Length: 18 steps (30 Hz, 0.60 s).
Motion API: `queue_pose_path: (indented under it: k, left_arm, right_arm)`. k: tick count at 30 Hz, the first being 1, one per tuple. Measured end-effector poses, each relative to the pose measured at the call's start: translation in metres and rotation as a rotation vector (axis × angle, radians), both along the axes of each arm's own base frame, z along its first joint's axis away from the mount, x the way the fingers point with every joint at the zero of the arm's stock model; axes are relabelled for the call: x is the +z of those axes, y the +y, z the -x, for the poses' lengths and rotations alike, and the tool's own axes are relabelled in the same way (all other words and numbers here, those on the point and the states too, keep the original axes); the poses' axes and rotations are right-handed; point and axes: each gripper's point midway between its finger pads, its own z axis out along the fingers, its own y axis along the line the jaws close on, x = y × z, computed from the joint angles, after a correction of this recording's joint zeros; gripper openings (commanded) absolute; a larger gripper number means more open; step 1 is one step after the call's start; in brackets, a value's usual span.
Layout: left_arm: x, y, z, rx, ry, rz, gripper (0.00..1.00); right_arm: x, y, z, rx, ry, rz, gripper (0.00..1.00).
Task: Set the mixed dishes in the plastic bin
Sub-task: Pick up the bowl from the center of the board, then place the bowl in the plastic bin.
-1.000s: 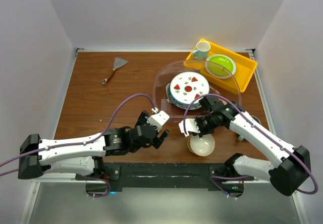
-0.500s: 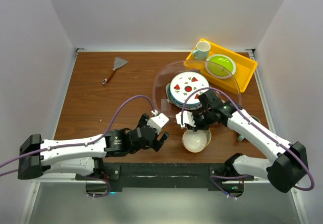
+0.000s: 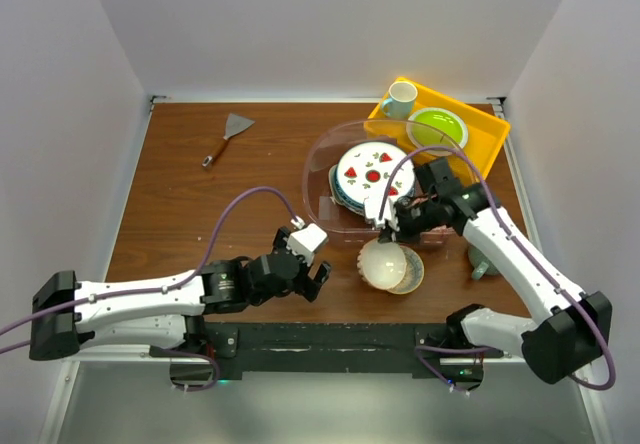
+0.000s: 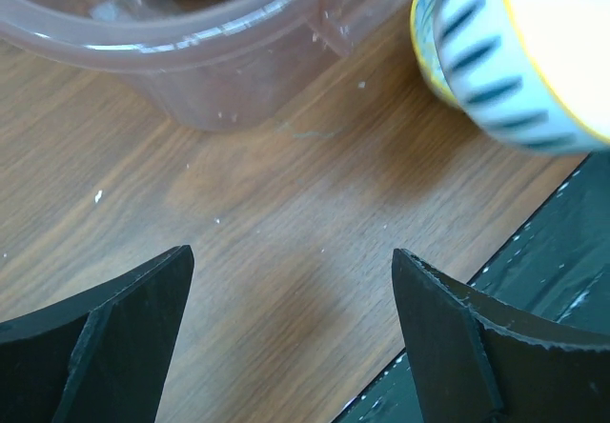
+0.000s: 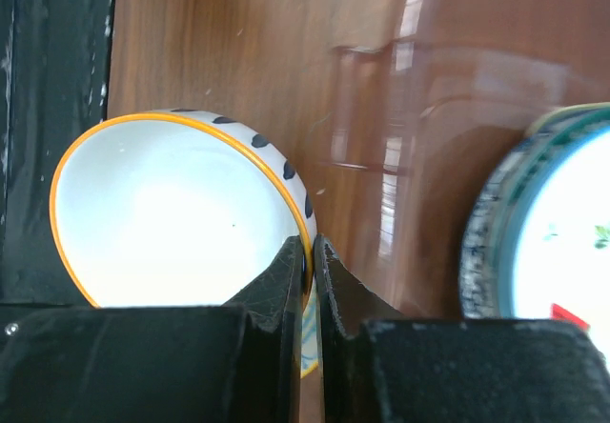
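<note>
A: Starting nearest, at the front edge?

B: Holding the left tool (image 4: 292, 266) wide apart and empty, low over bare wood of the counter (image 3: 200, 214).

A: And just right of that?

B: Pinching the orange-edged rim of the tan bowl (image 5: 172, 213) with the right tool (image 5: 311, 251), narrowed down onto that thin lip. Holding the bowl tilted, just outside the near wall of the plastic bin (image 3: 308, 169), not in it. Not being able to tell whether resting on the counter or hanging clear.

A: Going a little farther?

B: Spotting the grey-teal mug (image 3: 481, 262) on the counter beside the right forearm, partly hidden by it.

A: Inside the bin?

B: Finding a stack of plates (image 3: 342, 198), showing the white plate (image 3: 372, 174) with red fruit marks on top and only slivers of darker rims underneath.

A: Reaching the back?

B: Seeing a yellow tray (image 3: 485, 149) just behind the bin's right side, carrying a lime-green plate (image 3: 437, 129) and a white mug (image 3: 400, 97). Noting, well apart at the far left, a metal scraper (image 3: 226, 138) lying flat.
</note>
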Motion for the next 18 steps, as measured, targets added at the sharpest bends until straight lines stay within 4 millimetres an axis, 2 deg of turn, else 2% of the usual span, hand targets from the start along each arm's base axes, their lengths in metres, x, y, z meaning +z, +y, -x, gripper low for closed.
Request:
queue_pose_path:
  k: [4, 7, 9, 14, 18]
  left_arm:
    - [0.015, 0.003, 0.000, 0.003, -0.021, 0.072, 0.96]
    - [0.023, 0.003, 0.000, 0.007, -0.030, 0.110, 0.99]
    - [0.024, 0.002, -0.001, 0.014, -0.027, 0.125, 1.00]
    - [0.019, 0.002, -0.002, 0.022, -0.013, 0.126, 1.00]
    - [0.018, -0.002, -0.002, 0.022, 0.004, 0.140, 1.00]
  right_arm:
    - [0.034, -0.005, -0.013, -0.048, -0.003, -0.088, 0.00]
    - [0.051, -0.009, -0.019, -0.082, 0.013, -0.132, 0.00]
    - [0.063, -0.012, -0.031, -0.125, 0.018, -0.162, 0.00]
    - [0.082, -0.032, -0.070, -0.287, 0.033, -0.214, 0.00]
    - [0.080, -0.050, -0.096, -0.411, 0.047, -0.217, 0.00]
